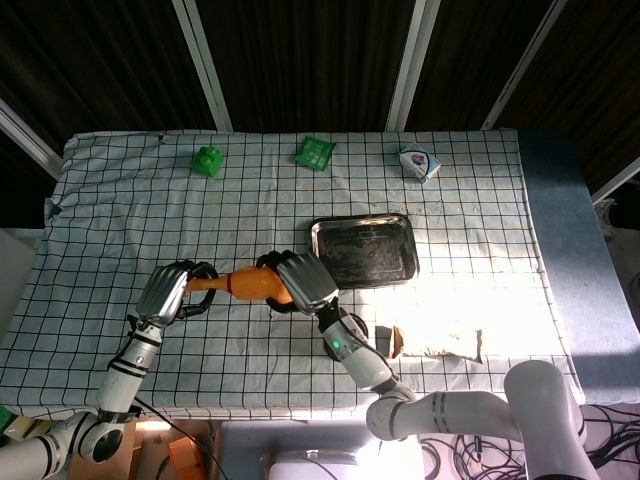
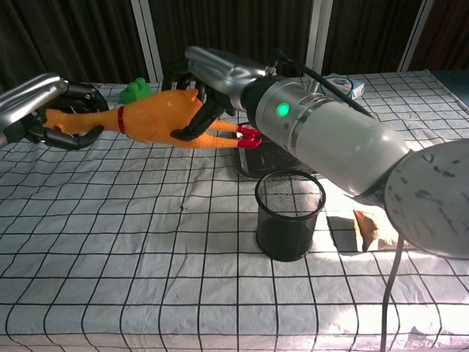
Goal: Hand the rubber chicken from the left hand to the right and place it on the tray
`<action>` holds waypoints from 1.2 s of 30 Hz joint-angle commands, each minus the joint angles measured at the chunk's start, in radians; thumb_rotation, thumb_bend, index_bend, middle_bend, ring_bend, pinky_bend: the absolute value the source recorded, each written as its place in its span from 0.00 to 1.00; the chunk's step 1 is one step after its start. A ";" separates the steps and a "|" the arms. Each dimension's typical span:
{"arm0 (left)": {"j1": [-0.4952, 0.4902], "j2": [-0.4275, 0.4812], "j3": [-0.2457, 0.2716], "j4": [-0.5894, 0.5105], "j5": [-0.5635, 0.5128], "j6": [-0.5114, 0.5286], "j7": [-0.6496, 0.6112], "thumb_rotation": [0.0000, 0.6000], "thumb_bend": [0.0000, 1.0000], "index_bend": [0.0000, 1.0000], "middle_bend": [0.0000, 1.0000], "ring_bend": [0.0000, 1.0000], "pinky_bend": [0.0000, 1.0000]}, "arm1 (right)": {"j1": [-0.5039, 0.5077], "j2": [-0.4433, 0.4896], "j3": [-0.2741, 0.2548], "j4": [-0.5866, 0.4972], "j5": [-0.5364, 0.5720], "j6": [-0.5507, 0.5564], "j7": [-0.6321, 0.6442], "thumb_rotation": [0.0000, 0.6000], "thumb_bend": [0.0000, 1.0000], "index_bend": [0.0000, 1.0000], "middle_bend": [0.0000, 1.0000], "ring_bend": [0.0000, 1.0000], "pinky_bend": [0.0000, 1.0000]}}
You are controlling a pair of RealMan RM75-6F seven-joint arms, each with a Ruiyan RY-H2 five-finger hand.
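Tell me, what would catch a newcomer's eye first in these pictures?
Surely the orange rubber chicken, held in the air above the checked tablecloth by both hands at once: the left hand grips its neck end, and the right hand wraps its body near the red feet. Just behind sits the metal tray, and a black mesh cup stands in front of it in the chest view.
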 commanded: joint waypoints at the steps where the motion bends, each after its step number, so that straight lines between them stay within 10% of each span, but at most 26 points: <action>1: -0.001 -0.002 -0.001 0.004 0.000 0.000 0.003 1.00 0.74 0.67 0.77 0.49 0.47 | -0.008 0.049 -0.006 -0.057 0.065 -0.093 0.009 1.00 0.37 0.58 0.68 0.49 0.55; 3: -0.002 -0.003 -0.002 0.006 0.000 -0.001 0.004 1.00 0.74 0.67 0.76 0.49 0.45 | -0.002 0.091 0.001 -0.095 0.116 -0.164 0.018 1.00 0.29 0.11 0.31 0.20 0.36; 6: -0.004 0.000 0.001 0.009 0.009 -0.001 -0.004 1.00 0.74 0.67 0.77 0.49 0.45 | 0.008 0.121 0.007 -0.109 0.128 -0.198 0.024 1.00 0.23 0.00 0.03 0.00 0.16; 10: -0.004 0.000 -0.002 0.017 0.013 0.007 -0.012 1.00 0.74 0.67 0.77 0.49 0.45 | 0.007 0.129 0.011 -0.113 0.116 -0.207 0.056 1.00 0.20 0.00 0.00 0.00 0.00; 22: -0.003 -0.010 -0.006 0.001 0.011 0.016 0.007 1.00 0.74 0.67 0.77 0.49 0.45 | 0.012 0.037 0.030 -0.053 0.077 -0.120 0.107 1.00 0.19 0.00 0.01 0.00 0.04; 26: -0.004 -0.012 -0.007 0.001 0.011 0.016 0.009 1.00 0.76 0.68 0.77 0.49 0.45 | 0.012 0.014 0.029 -0.037 0.065 -0.108 0.117 1.00 0.19 0.09 0.14 0.06 0.15; 32: -0.008 -0.013 -0.011 -0.010 0.007 0.012 0.023 1.00 0.78 0.69 0.78 0.49 0.44 | 0.019 -0.071 0.029 0.038 0.034 -0.039 0.089 1.00 0.22 0.68 0.64 0.57 0.53; 36: -0.008 -0.011 -0.011 -0.010 0.004 0.010 0.024 1.00 0.78 0.69 0.78 0.49 0.45 | 0.019 -0.100 0.029 0.052 0.046 -0.014 0.039 1.00 0.32 0.84 0.77 0.71 0.68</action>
